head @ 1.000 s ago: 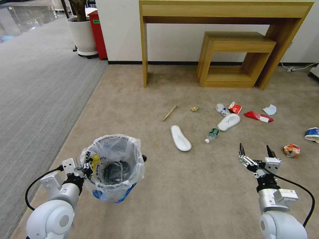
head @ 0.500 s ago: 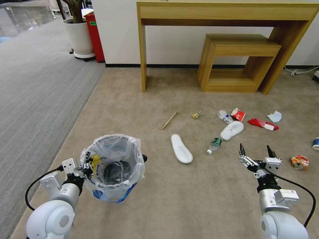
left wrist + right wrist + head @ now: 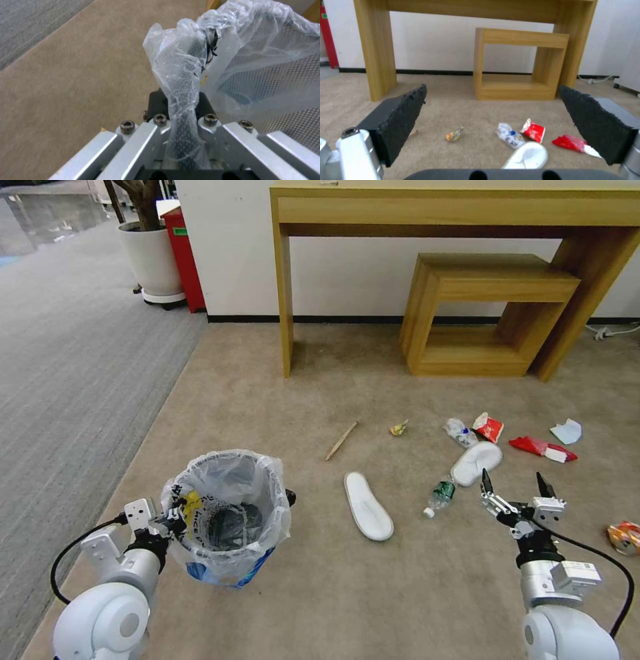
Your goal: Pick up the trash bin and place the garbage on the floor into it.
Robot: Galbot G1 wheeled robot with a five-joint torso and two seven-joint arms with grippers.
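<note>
The trash bin (image 3: 227,513), black wire mesh with a clear bag liner, hangs low at the left with my left gripper (image 3: 175,513) shut on its near rim. The left wrist view shows the gripper (image 3: 181,105) clamped on rim and bag, beside the mesh wall (image 3: 286,82). My right gripper (image 3: 517,488) is open above the carpet, pads (image 3: 403,117) wide apart. Garbage lies ahead: a white slipper (image 3: 368,505), a second slipper (image 3: 476,463), a green bottle (image 3: 440,495), a stick (image 3: 341,440), red wrappers (image 3: 489,427), a crushed can (image 3: 623,537) and a mask (image 3: 567,431).
A tall wooden console table (image 3: 453,207) stands against the wall with a smaller wooden table (image 3: 487,313) nested under it. A white planter (image 3: 150,260) and a red box (image 3: 183,253) are at the far left. Grey carpet (image 3: 67,380) borders the beige floor.
The whole picture has shifted: the furniture and litter sit lower and closer, so the camera has moved toward them. Both arms and the held bin keep their places.
</note>
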